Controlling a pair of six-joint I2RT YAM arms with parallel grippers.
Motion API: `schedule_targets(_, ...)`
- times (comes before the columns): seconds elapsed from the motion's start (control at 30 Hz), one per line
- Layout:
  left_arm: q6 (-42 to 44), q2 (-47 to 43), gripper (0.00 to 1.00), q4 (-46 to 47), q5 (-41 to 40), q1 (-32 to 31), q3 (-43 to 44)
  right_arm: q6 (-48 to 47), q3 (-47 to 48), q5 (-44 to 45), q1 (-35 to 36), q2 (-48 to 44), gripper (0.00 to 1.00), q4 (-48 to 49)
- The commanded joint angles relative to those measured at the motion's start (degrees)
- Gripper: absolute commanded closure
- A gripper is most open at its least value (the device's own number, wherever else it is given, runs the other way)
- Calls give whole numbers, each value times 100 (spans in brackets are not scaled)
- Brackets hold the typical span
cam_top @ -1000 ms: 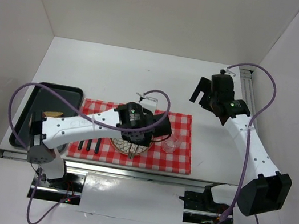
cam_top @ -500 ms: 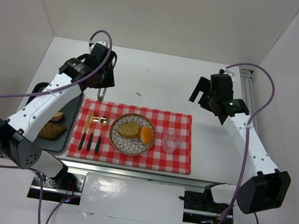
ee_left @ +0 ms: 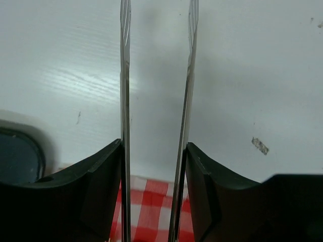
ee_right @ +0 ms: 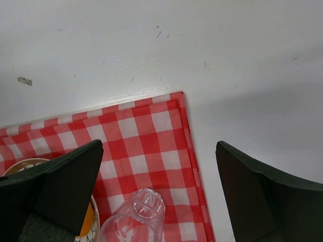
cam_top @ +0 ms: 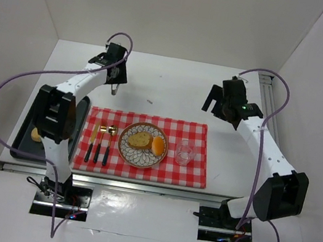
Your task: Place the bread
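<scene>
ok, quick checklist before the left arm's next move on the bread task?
1. ok: left gripper holds metal tongs, their arms apart with nothing between, over bare table behind the cloth.
2. ok: right gripper is open and empty, near the cloth's far right corner.
3. ok: bread is on the plate; a slice and a bun lie on it.
4. cannot tell: more bread on the tray. One piece shows; the left arm hides most of the tray.
5. ok: glass stands upright on the cloth, apart from the plate.
</scene>
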Motion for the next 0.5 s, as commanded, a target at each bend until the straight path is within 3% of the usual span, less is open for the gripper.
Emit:
schedule_targets(0.0, 300, 537, 37, 527, 365, 161, 549, 11, 52, 80, -32, 109, 0, 257)
schedule_targets(0.07, 300, 784, 32, 317, 646, 214, 822, 11, 52, 80, -32, 109, 0, 257)
schedule_targets(0.1, 300, 951, 26, 316, 708, 215, 874, 11, 52, 80, -32, 109, 0, 205)
schedule_targets(0.13, 248, 1013, 12, 238, 709, 215, 945, 11, 52, 80, -32, 109, 0, 204)
schedule_targets(0.2, 247, 1066, 2, 97, 805, 215, 1024, 63, 52, 80, -85, 109, 0, 204)
schedule_targets(0.47, 195, 549, 0, -615, 647, 215, 1350, 63, 52, 80, -85, 109, 0, 204)
